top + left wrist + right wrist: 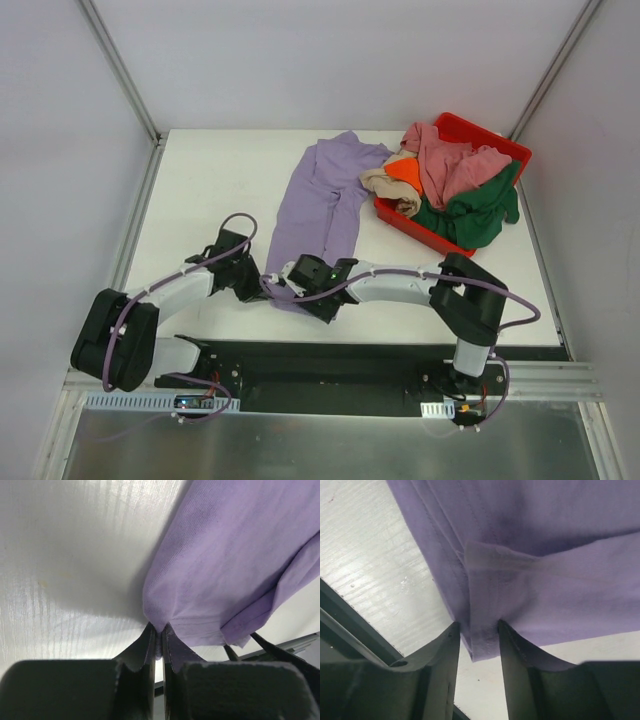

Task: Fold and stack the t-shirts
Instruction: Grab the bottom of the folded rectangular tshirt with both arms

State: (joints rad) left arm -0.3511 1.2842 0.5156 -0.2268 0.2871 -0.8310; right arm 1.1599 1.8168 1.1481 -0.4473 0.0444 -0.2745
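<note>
The lavender t-shirt (pixel 325 200) lies stretched out lengthwise on the white table, its near end at the two grippers. My left gripper (pixel 264 285) is shut on a corner of its near edge, which shows pinched in the left wrist view (pixel 159 630) below the cloth (pixel 225 555). My right gripper (pixel 290 283) sits right beside it. In the right wrist view (pixel 477 627) its fingers stand apart with the folded hem corner (pixel 482 640) between them. The pink (pixel 450 165), dark green (pixel 475 215), orange (pixel 405 170) and beige (pixel 380 182) t-shirts are heaped in the bin.
The red plastic bin (pixel 500 148) stands at the back right, with shirts spilling over its left rim. The table's near edge and a black rail (pixel 350 355) run just in front of the grippers. White walls close in the table on three sides.
</note>
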